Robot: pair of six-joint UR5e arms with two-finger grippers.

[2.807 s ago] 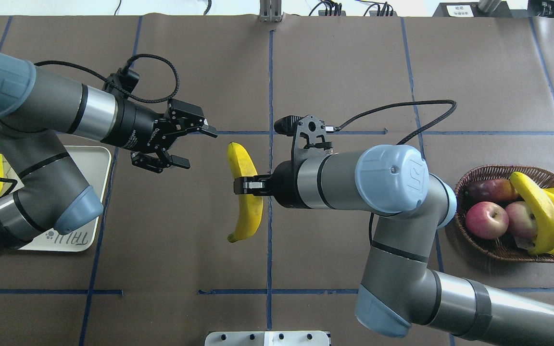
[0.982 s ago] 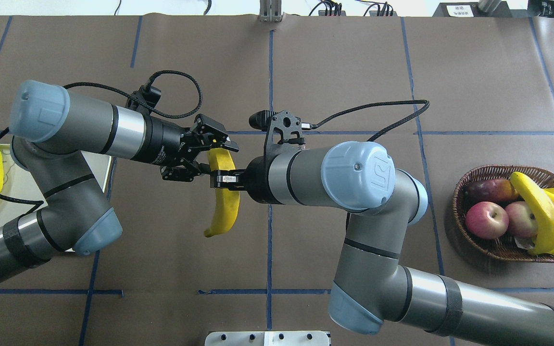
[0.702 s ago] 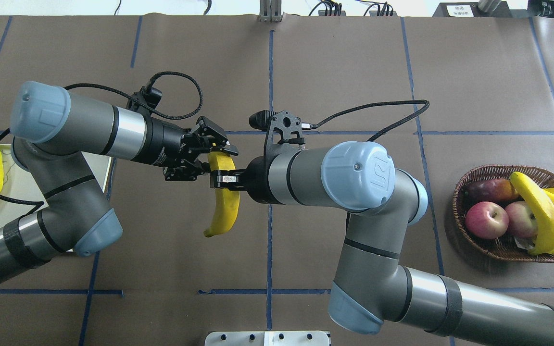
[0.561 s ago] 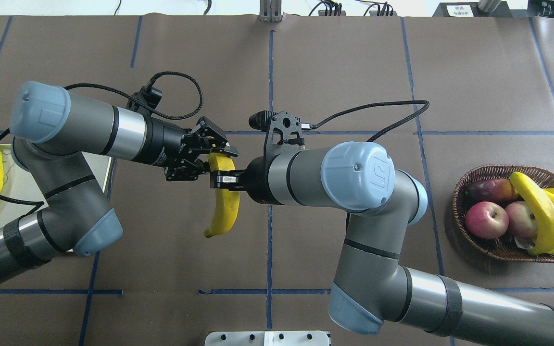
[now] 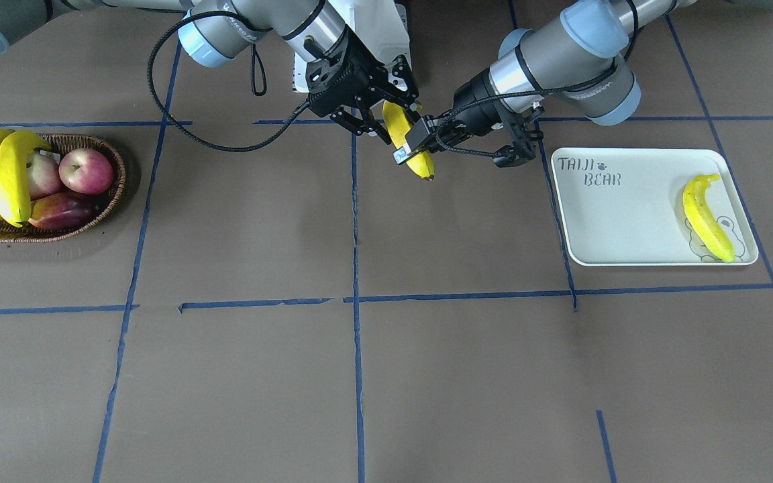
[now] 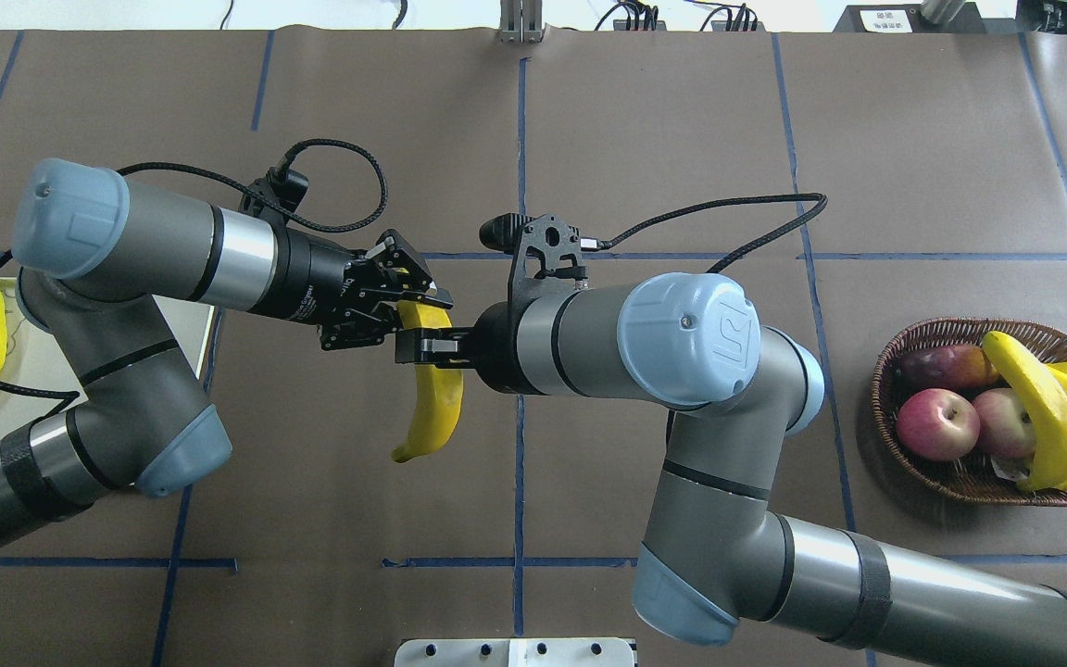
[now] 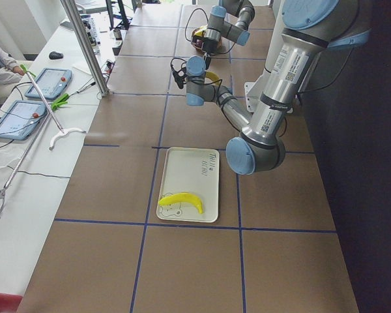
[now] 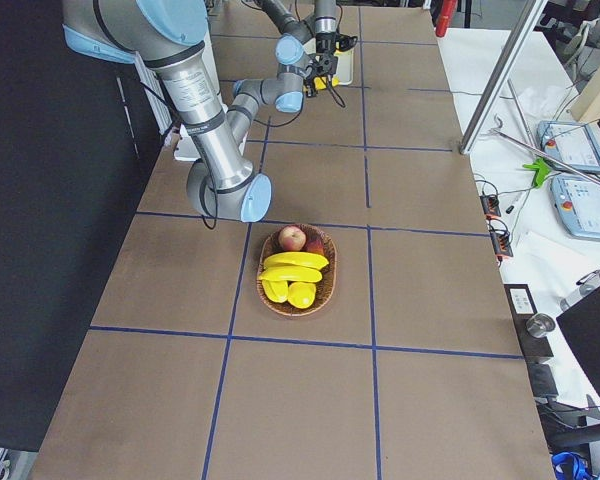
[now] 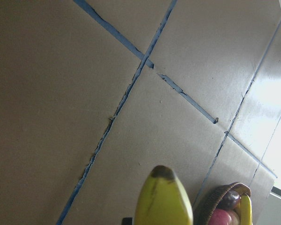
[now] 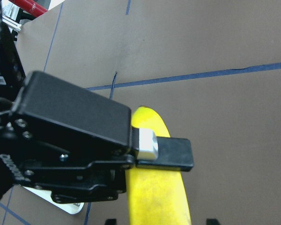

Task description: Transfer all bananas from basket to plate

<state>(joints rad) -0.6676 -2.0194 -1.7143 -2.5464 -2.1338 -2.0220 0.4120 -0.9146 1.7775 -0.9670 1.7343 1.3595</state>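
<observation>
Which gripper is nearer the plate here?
Left. The left gripper clamps the held banana from the side of the plate; the right gripper is at the banana's other side, toward the basket.

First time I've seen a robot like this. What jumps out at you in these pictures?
Above the middle of the table, two grippers share one banana in mid-air: the left gripper is clamped on its far end, the right gripper open around its middle. At the robot's right, a wicker basket holds more bananas beside apples; at its left, a white plate carries a lone banana.
</observation>
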